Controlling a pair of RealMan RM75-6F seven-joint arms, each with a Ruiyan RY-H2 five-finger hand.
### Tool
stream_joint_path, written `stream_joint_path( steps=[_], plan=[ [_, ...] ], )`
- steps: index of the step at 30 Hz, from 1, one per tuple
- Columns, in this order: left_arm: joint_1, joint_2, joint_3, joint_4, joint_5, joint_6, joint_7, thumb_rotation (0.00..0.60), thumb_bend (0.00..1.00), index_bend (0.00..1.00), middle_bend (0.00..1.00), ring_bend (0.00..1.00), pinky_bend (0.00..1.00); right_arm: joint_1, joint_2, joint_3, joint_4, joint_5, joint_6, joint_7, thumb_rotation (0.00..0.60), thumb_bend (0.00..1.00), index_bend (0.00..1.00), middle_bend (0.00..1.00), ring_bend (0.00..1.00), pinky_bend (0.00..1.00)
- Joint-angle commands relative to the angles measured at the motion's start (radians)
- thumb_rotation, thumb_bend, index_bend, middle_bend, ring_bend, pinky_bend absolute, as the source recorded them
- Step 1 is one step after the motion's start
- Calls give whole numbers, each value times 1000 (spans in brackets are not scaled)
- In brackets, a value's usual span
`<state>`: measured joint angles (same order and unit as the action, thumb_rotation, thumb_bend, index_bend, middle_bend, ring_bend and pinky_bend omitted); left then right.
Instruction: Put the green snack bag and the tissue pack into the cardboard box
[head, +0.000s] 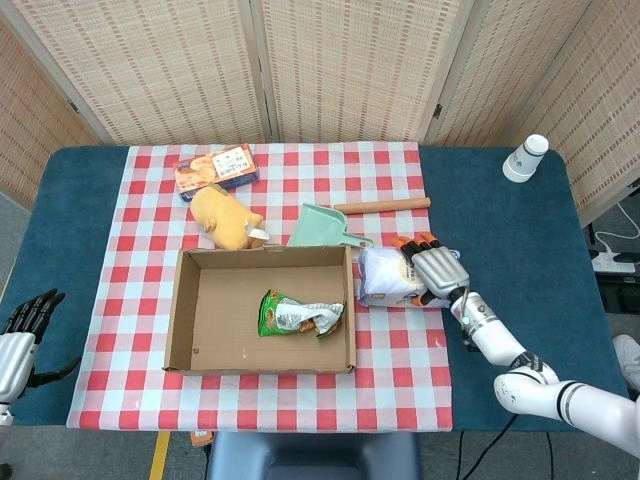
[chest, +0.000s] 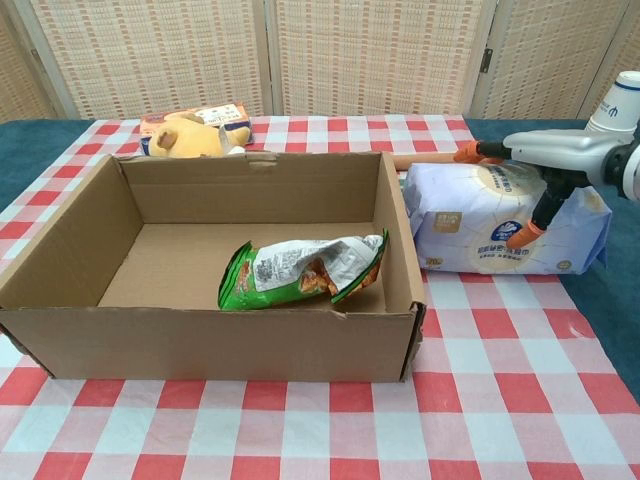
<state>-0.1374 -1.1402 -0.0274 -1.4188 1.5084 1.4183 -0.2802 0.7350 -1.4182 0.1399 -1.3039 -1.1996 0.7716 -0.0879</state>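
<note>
The cardboard box (head: 178, 312) (chest: 200, 345) stands open in the middle of the checked cloth. Inside it, near its right wall, lies the green snack bag (head: 298, 316) (chest: 300, 270). The white tissue pack (head: 385, 278) (chest: 480, 225) lies on the cloth just right of the box. My right hand (head: 434, 268) (chest: 545, 160) reaches over the pack's top from the right, fingers stretched flat above it, thumb tip down against its front face. It does not grip the pack. My left hand (head: 24, 322) rests off the table's lower left corner, fingers apart, holding nothing.
Behind the box are a yellow plush toy (head: 228, 218) (chest: 185, 138), an orange snack carton (head: 215, 168), a green dustpan (head: 325, 228) and a wooden rolling pin. A white cup (head: 525, 157) (chest: 620, 100) stands at the far right on the blue table.
</note>
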Motion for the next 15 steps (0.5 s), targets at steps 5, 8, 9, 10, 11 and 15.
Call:
stream_joint_path(
  steps=[5,8,9,10,11,15],
  plan=[
    [0,0,1,0,2,0,0,600,201,0,0,0,76,-11,-22,-4,21,7,32,-36,600,0,507,365,415,625],
    [0,0,2,1,3,0,-1,600,200,0,0,0,76,-15,-28,-5,27,5,43,-41,600,16,570,404,464,676],
    [0,-1,2,1,3,0,-1,600,200,0,0,0,76,-16,-30,-6,28,4,47,-42,600,27,596,422,481,692],
    [0,-1,1,2,2,0,-1,600,200,0,0,0,76,-18,-31,-6,29,2,51,-42,600,38,624,442,500,709],
    [-1,-1,1,2,2,-1,-2,600,200,0,0,0,75,-20,-33,-5,30,-4,61,-43,600,50,653,463,518,727],
    [-1,0,1,3,1,-2,-4,600,200,0,0,0,76,-30,-24,0,20,-15,93,-43,600,106,750,531,581,787]
  ],
)
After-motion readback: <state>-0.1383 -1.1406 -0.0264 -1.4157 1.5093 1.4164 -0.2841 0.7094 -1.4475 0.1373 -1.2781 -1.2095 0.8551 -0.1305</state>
